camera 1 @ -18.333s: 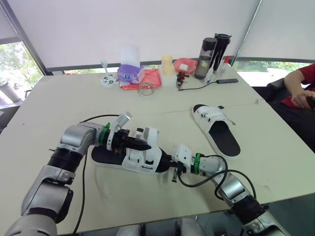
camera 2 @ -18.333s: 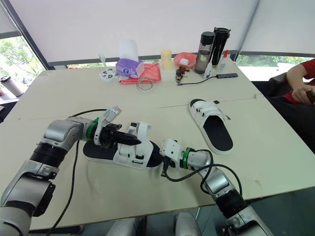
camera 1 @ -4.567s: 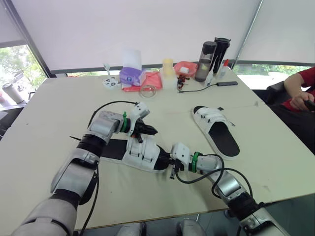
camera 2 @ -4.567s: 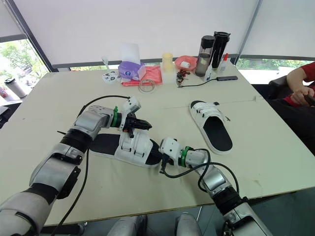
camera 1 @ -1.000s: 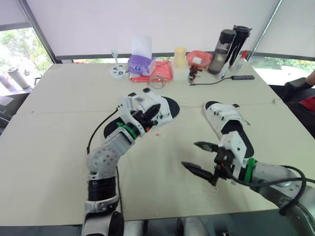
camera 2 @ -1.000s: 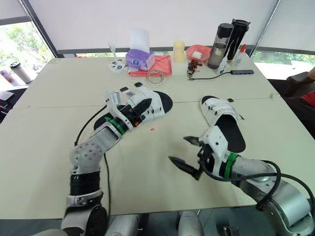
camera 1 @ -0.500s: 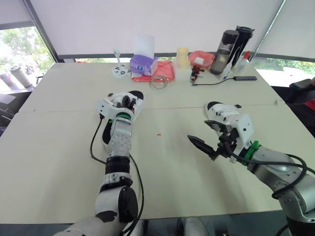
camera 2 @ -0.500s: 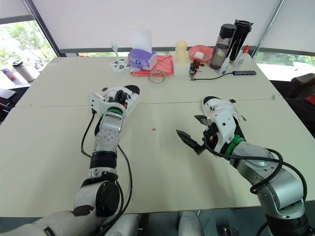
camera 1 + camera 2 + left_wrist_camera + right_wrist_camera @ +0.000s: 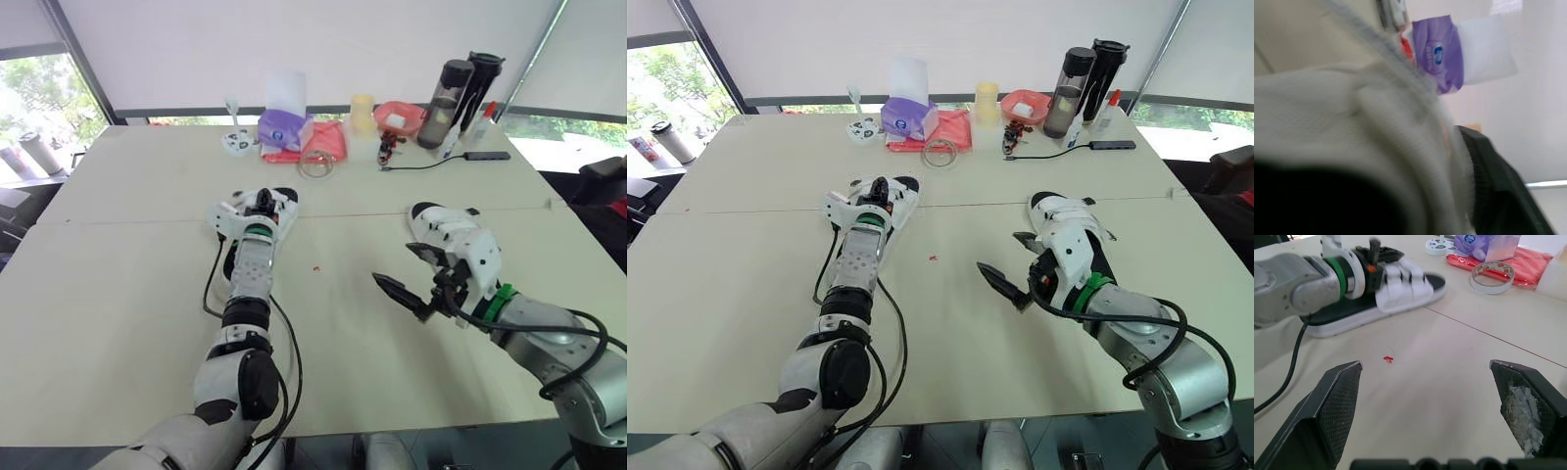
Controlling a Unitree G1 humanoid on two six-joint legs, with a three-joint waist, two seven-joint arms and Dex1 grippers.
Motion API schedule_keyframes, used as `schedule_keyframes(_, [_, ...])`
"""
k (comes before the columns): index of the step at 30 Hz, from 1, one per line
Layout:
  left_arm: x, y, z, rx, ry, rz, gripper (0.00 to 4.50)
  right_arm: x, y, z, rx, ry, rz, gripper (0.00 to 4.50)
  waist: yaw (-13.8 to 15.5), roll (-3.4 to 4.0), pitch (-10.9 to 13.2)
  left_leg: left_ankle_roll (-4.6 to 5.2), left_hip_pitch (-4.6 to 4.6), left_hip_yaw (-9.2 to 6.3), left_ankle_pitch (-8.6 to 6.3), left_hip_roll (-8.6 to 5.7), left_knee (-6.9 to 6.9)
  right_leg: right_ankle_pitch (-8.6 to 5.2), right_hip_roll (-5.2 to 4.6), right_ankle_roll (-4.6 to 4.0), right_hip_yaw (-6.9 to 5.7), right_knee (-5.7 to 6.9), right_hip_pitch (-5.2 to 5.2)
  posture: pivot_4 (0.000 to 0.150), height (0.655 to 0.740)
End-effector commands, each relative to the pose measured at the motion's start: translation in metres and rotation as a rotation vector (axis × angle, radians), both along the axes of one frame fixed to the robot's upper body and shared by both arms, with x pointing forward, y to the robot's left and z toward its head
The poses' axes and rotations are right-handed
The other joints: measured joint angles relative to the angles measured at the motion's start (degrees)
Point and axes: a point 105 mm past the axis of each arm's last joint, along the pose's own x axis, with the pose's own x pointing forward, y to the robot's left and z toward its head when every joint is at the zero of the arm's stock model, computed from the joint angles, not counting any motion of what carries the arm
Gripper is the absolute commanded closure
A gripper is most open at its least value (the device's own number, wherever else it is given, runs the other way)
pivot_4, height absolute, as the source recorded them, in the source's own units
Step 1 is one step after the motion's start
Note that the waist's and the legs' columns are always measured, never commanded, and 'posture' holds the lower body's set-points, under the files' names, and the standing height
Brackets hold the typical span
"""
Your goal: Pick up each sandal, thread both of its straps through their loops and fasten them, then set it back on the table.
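Observation:
One white-strapped sandal with a black sole (image 9: 1405, 281) lies flat on the table (image 9: 118, 294), left of centre. My left gripper (image 9: 1376, 257) rests on its straps near the toe, and the left wrist view has a white strap (image 9: 1352, 127) and the black sole close up. The other sandal (image 9: 443, 223) lies at the right, straps fastened, partly behind my right hand. My right gripper (image 9: 392, 262) hovers open above bare table in front of that sandal, holding nothing.
Along the far edge stand a purple tissue box (image 9: 284, 127), a red cloth (image 9: 328, 142), a tape roll (image 9: 315, 164), a yellow cup (image 9: 362, 113), a red bowl (image 9: 397, 116) and two dark bottles (image 9: 460, 88). A cable with a hub (image 9: 485, 155) lies beside them.
The left arm has moved and turned the sandal on the table. The right gripper has risen and moved away to the right, now open.

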Motion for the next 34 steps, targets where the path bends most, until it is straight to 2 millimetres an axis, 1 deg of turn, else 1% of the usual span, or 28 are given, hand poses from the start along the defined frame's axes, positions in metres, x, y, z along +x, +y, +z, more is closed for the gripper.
schedule_keyframes(1, [-0.009,-0.018,-0.002,-0.008,-0.003,-0.025,0.77,-0.003,0.005,0.008,0.0,-0.049,0.024,0.0,0.0,0.0,0.0,0.0,0.0,0.0,0.0,0.0,0.0,0.0,0.0,0.0,0.0,0.02,0.0,0.15,0.74])
schedule_keyframes(2, [-0.01,-0.016,-0.003,-0.009,0.003,-0.021,0.24,-0.003,0.005,0.007,0.0,-0.049,0.025,0.0,0.0,0.0,0.0,0.0,0.0,0.0,0.0,0.0,0.0,0.0,0.0,0.0,0.0,0.02,0.0,0.15,0.74])
schedule_keyframes(3, [-0.011,-0.015,-0.003,-0.007,0.003,-0.021,0.04,-0.003,0.005,0.007,0.0,-0.049,0.026,0.0,0.0,0.0,0.0,0.0,0.01,-0.01,0.0,0.0,0.01,0.0,0.0,0.0,0.0,0.02,0.0,0.15,0.74])
schedule_keyframes(6, [-0.021,-0.012,-0.002,0.045,0.017,-0.053,0.04,-0.004,0.006,0.004,-0.001,-0.045,0.032,0.0,-0.1,0.01,0.0,0.0,0.07,-0.01,0.0,0.01,0.0,0.0,0.0,0.0,0.05,0.03,0.03,0.15,0.74])
schedule_keyframes(7, [-0.026,-0.011,0.002,0.096,0.005,-0.07,0.04,-0.005,0.006,0.003,-0.003,-0.044,0.034,0.0,-0.1,0.02,0.0,0.0,0.1,-0.04,-0.01,0.02,-0.01,0.0,-0.01,0.0,0.1,0.06,0.02,0.15,0.74])
schedule_keyframes(9, [-0.041,-0.007,0.01,0.135,-0.002,-0.098,0.04,-0.006,0.006,0.001,-0.006,-0.041,0.035,0.0,-0.2,0.04,0.0,0.0,0.11,-0.09,0.0,0.03,-0.01,0.0,0.0,0.0,0.12,0.08,0.01,0.15,0.74])
schedule_keyframes(10, [-0.049,-0.003,0.009,0.163,0.021,-0.112,0.04,-0.007,0.005,0.0,-0.006,-0.039,0.035,0.0,-0.1,0.04,0.0,0.0,0.13,-0.08,0.0,0.03,-0.02,0.0,-0.01,0.0,0.19,0.08,0.01,0.15,0.74])
schedule_keyframes(12, [-0.065,0.006,-0.003,0.113,0.118,-0.132,0.04,-0.008,0.004,-0.002,-0.006,-0.032,0.036,0.0,-0.1,0.05,-0.1,0.0,0.14,-0.08,0.0,0.06,-0.02,0.0,0.0,0.0,0.25,0.1,0.0,0.15,0.74])
schedule_keyframes(14, [-0.078,0.013,-0.012,0.152,0.188,-0.153,0.04,-0.009,0.004,-0.003,-0.001,-0.026,0.038,0.0,0.1,0.06,-0.1,0.0,0.21,-0.07,-0.01,0.21,0.0,0.0,-0.01,0.0,0.3,0.09,0.07,0.15,0.74])
schedule_keyframes(17, [-0.096,0.025,-0.018,0.306,0.244,-0.18,0.04,-0.01,0.003,-0.006,0.002,-0.018,0.042,0.0,0.0,0.09,-0.1,-0.01,0.26,-0.05,0.0,0.22,0.04,-0.01,0.04,-0.02,0.29,0.09,0.13,0.15,0.74])
schedule_keyframes(18, [-0.102,0.031,-0.015,0.385,0.228,-0.184,0.04,-0.01,0.003,-0.007,0.007,-0.015,0.04,0.0,0.0,0.12,-0.2,-0.01,0.31,-0.04,0.0,0.23,0.06,-0.01,0.04,-0.02,0.29,0.09,0.18,0.15,0.74])
schedule_keyframes(19, [-0.109,0.037,-0.007,0.525,0.178,-0.193,0.04,-0.009,0.001,-0.008,0.014,-0.013,0.033,0.0,-0.1,0.14,-0.2,-0.01,0.35,-0.04,0.0,0.24,0.06,-0.02,0.04,-0.03,0.3,0.09,0.21,0.15,0.74])
schedule_keyframes(20, [-0.118,0.039,0.006,0.702,0.085,-0.221,0.04,-0.007,-0.002,-0.008,0.032,-0.019,0.013,0.0,-0.4,0.13,-0.2,-0.01,0.37,0.01,-0.01,0.26,0.05,-0.02,0.05,-0.04,0.33,0.1,0.18,0.15,0.74])
schedule_keyframes(22, [-0.138,0.031,0.019,1.011,-0.093,-0.309,0.04,-0.001,-0.01,-0.007,0.075,-0.052,-0.054,0.0,-1.0,0.17,-0.2,-0.02,0.39,0.14,-0.01,0.4,-0.13,-0.06,0.21,-0.16,0.46,0.14,0.05,0.15,0.74])
schedule_keyframes(23, [-0.148,0.024,0.022,1.137,-0.184,-0.356,0.04,0.002,-0.016,-0.005,0.108,-0.083,-0.099,0.0,-1.1,0.17,-0.2,-0.05,0.39,0.17,0.01,0.44,-0.22,-0.11,0.26,-0.3,0.55,0.14,-0.01,0.15,0.74])
schedule_keyframes(24, [-0.157,0.021,0.023,1.216,-0.247,-0.388,0.04,0.004,-0.021,-0.005,0.131,-0.097,-0.135,0.0,-0.9,0.24,-0.3,-0.06,0.39,0.2,0.01,0.44,-0.26,-0.13,0.26,-0.33,0.58,0.14,-0.03,0.15,0.74])
schedule_keyframes(26, [-0.169,0.025,0.018,1.249,-0.274,-0.415,0.04,0.005,-0.031,-0.01,0.177,-0.102,-0.2,0.0,-0.4,0.52,-0.4,-0.07,0.39,0.34,0.01,0.42,-0.29,-0.21,0.24,-0.49,0.78,0.04,-0.05,0.15,0.74])
schedule_keyframes(29, [-0.181,0.029,0.013,1.284,-0.299,-0.437,0.04,-0.002,-0.037,-0.021,0.182,-0.075,-0.225,0.0,-0.1,0.55,-0.5,0.01,0.37,0.51,-0.05,0.42,-0.28,-0.21,0.22,-0.48,1.03,-0.04,-0.14,0.15,0.74])
schedule_keyframes(31, [-0.195,0.031,0.005,1.275,-0.295,-0.47,0.04,-0.013,-0.035,-0.031,0.205,-0.043,-0.221,0.0,-0.1,0.56,-0.5,0.01,0.36,0.54,-0.05,0.46,-0.31,-0.22,0.23,-0.49,1.07,0.0,-0.22,0.15,0.74])
schedule_keyframes(34, [-0.206,0.033,-0.003,1.252,-0.279,-0.497,0.04,-0.023,-0.031,-0.037,0.24,-0.021,-0.203,0.0,-0.1,0.58,-0.5,0.0,0.29,0.57,-0.06,0.53,-0.41,-0.24,0.25,-0.53,1.17,0.01,-0.36,0.15,0.74])
